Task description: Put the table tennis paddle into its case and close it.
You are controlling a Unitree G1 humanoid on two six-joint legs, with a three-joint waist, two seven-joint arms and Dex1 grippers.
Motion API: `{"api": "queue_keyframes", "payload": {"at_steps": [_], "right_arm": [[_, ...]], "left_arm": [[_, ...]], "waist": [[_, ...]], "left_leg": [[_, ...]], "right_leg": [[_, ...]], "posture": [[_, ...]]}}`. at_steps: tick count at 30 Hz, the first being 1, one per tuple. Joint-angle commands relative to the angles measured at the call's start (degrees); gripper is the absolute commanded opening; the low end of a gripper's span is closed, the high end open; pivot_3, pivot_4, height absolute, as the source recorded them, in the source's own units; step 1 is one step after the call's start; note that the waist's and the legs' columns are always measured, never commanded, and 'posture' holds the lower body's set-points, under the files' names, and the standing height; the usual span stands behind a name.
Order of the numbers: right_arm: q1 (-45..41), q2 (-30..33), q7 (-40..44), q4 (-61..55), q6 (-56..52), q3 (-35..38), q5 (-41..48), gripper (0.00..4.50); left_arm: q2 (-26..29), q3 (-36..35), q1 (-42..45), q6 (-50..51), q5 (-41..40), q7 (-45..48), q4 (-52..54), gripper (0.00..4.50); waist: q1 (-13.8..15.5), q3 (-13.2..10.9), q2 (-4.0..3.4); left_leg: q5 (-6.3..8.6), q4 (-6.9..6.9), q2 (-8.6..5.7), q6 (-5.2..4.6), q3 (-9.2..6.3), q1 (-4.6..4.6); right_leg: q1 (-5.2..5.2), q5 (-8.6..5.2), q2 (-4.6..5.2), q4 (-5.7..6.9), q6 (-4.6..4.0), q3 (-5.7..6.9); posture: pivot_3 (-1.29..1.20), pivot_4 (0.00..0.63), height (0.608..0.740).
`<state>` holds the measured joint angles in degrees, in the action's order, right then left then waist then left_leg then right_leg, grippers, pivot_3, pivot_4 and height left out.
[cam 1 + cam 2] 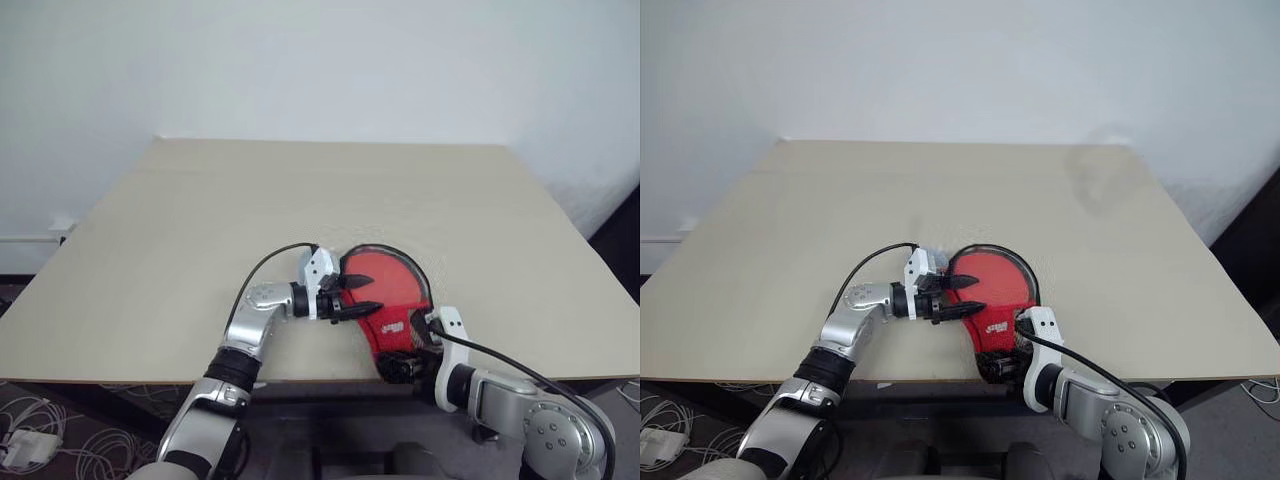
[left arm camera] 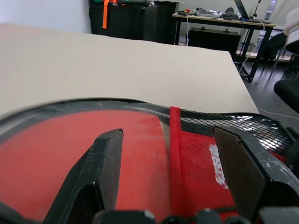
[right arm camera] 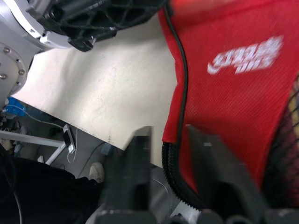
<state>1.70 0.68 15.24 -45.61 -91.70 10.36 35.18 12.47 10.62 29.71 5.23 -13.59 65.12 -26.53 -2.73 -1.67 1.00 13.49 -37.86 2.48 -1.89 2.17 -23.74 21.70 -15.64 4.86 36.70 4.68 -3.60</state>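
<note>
Lying flat near the front edge of the pale beige wooden table (image 1: 200, 200): the case (image 1: 392, 300), a paddle-shaped soft zip cover, red side up, black trim around its rim, black mesh pocket along the side far from the left gripper, small white logo on its narrow part; narrow handle end reaching to the table's front edge, round end pointing away from that edge. Seen through the open round end in the left wrist view: a smooth red face (image 2: 70, 154), likely the table tennis paddle's round rubber side, sitting inside the cover, partly blurred; handle hidden, so how far in cannot be told.

Just at the round end's side: the left gripper (image 1: 357, 296), black two-fingered, pointing level across the case toward the right arm; fingers (image 2: 100, 172) spread wide apart, hovering above the red surface with the cover's red flap edge and mesh between and beyond them; nothing clamped between them; contact with the fabric cannot be told.

At the narrow end, by the table's front edge: the right gripper (image 1: 405, 366), black two-fingered, angled down and forward; fingers (image 3: 135, 172) parted a little in the right wrist view, with the cover's black zip-trimmed edge between them, one finger over bare table, the other in front of the red fabric below the white logo (image 3: 245, 56); no firm pinch visible.

Beyond the table, past the left gripper: dark desks and cabinets (image 2: 205, 28).
</note>
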Motion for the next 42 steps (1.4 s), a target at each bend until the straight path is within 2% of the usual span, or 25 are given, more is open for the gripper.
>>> {"api": "queue_keyframes", "payload": {"at_steps": [1,2,6,10,12,16,19,28,32,42], "right_arm": [[-2.2,1.3,3.5,-4.6,0.0,2.6,4.2,2.95],[-2.7,2.2,4.0,-5.0,0.5,3.4,4.6,3.31],[-4.2,6.0,7.9,-7.1,6.3,7.2,7.9,3.31],[-6.4,8.5,8.6,-3.0,22.5,9.6,4.1,3.31],[-6.4,9.6,7.8,1.0,27.4,8.0,1.4,3.31],[-8.4,12.5,7.3,15.3,38.3,1.6,-6.6,3.31],[-11.1,12.1,7.4,22.1,43.1,-0.6,-8.4,3.31],[-19.5,9.4,8.8,38.7,52.5,-8.7,-13.0,3.31],[-21.3,8.2,9.8,43.9,54.2,-11.5,-14.3,4.49],[-21.7,7.2,8.0,51.0,55.1,-14.7,-18.5,4.49]], "left_arm": [[0.1,-0.1,1.8,-1.3,0.2,0.6,0.4,3.21],[0.2,-0.1,1.9,-1.3,0.2,0.6,0.3,3.21],[0.6,-0.1,1.8,-1.3,0.5,0.8,0.4,3.21],[0.8,-0.4,1.7,-0.2,0.3,0.6,1.1,3.21],[1.4,-0.7,1.9,1.4,-0.4,1.4,1.8,3.21],[6.7,-0.2,2.1,8.8,-3.0,8.8,6.6,3.21],[8.9,-1.3,3.1,9.5,-3.2,9.1,7.7,3.21],[14.5,-7.0,7.1,13.0,-5.4,6.0,9.5,3.21],[15.0,-9.4,11.1,11.4,-4.4,2.9,3.8,3.21],[13.6,-6.2,22.0,-0.8,7.1,-7.3,-24.5,3.21]], "waist": [[0.0,0.0,0.00],[0.0,0.0,0.00],[0.0,0.0,0.00],[0.0,0.0,-0.02],[0.0,0.0,-0.02],[-0.2,-0.1,-0.05],[-0.1,-0.3,-0.42],[0.0,-0.5,-0.49],[0.0,-0.5,-0.47],[0.0,-0.5,-0.44]], "left_leg": [[0.00,0.00,0.00,0.00,0.00,0.00],[0.00,0.00,0.00,0.00,0.00,-0.01],[0.00,-0.01,-0.01,-0.01,-0.01,-0.01],[0.00,0.00,-0.01,-0.01,-0.01,-0.01],[0.00,0.00,-0.02,0.00,-0.01,0.01],[-0.01,0.02,0.00,-0.01,0.04,-0.01],[-0.02,0.01,-0.01,-0.02,0.06,-0.01],[-0.03,0.01,-0.02,-0.04,0.03,-0.07],[-0.04,-0.03,-0.03,-0.04,0.01,-0.07],[-0.09,-0.05,-0.04,0.03,-0.03,-0.01]], "right_leg": [[0.00,0.00,0.00,-0.01,0.00,0.00],[-0.01,0.00,0.00,0.00,0.00,0.00],[-0.03,0.00,0.00,-0.02,0.01,0.01],[-0.04,-0.01,-0.01,-0.03,0.01,0.01],[-0.04,-0.01,-0.01,-0.05,0.02,0.01],[-0.04,-0.01,-0.02,-0.02,0.00,-0.02],[-0.03,0.00,-0.03,-0.01,0.00,-0.05],[-0.01,0.01,-0.06,0.03,0.02,-0.07],[-0.04,0.01,-0.06,0.06,0.04,-0.07],[-0.09,0.01,-0.10,0.10,0.05,-0.03]], "posture": [[0.00,0.000,0.728],[0.00,0.000,0.728],[0.00,0.000,0.728],[0.00,0.000,0.728],[0.00,0.000,0.728],[0.00,0.000,0.728],[0.00,0.000,0.728],[0.00,0.000,0.728],[0.00,0.000,0.728],[0.00,0.000,0.728]]}}
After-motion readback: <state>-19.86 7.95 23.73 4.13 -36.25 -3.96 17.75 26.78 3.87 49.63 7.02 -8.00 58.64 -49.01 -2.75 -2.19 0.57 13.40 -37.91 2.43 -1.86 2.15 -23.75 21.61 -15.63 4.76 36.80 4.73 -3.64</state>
